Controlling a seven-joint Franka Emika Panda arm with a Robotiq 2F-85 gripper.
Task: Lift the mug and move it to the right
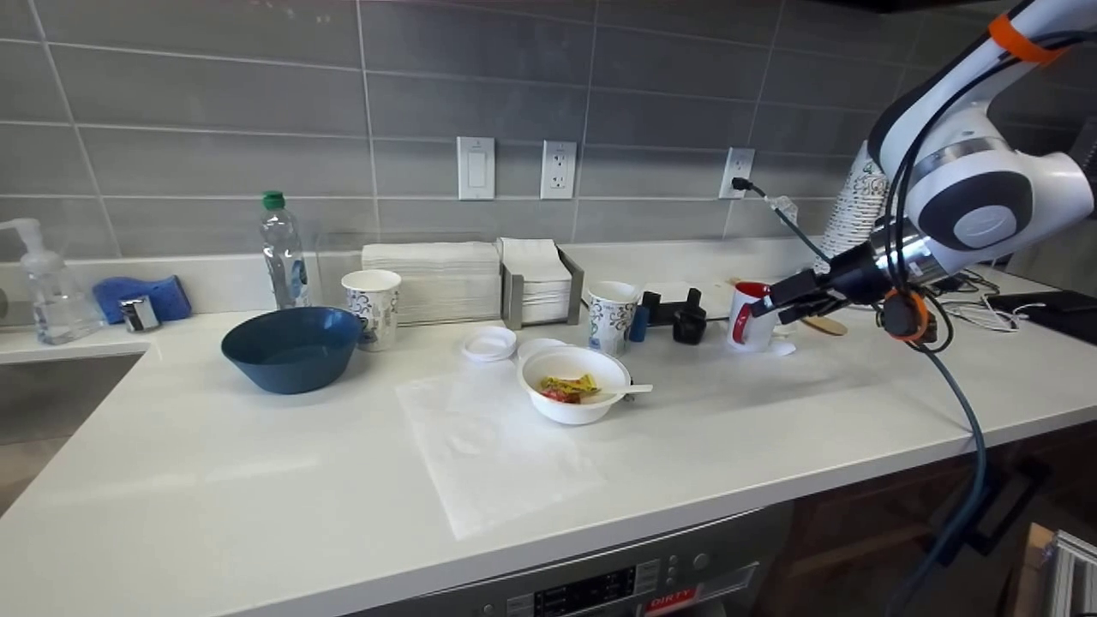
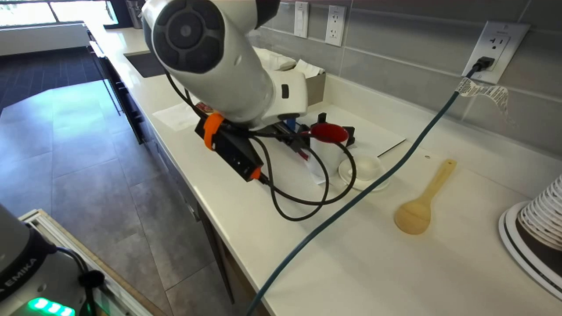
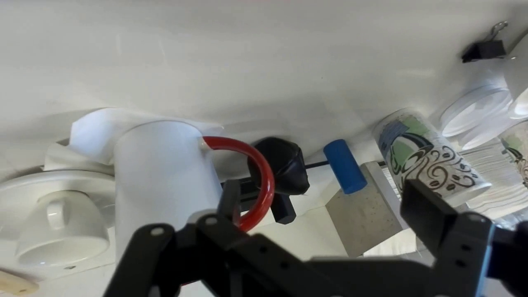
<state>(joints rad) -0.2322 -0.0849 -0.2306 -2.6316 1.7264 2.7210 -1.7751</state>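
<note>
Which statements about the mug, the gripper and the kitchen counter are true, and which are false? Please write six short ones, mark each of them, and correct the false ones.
1. The mug has a red handle. True.
2. The mug is firmly clamped. False: the gripper is open.
3. A wooden spoon lies on the counter. True.
4. Nothing is plugged in. False: a black plug sits in an outlet.
5. The white bowl holds yellow and red items. True.
6. The mug is white within. False: in an exterior view its inside is red.
</note>
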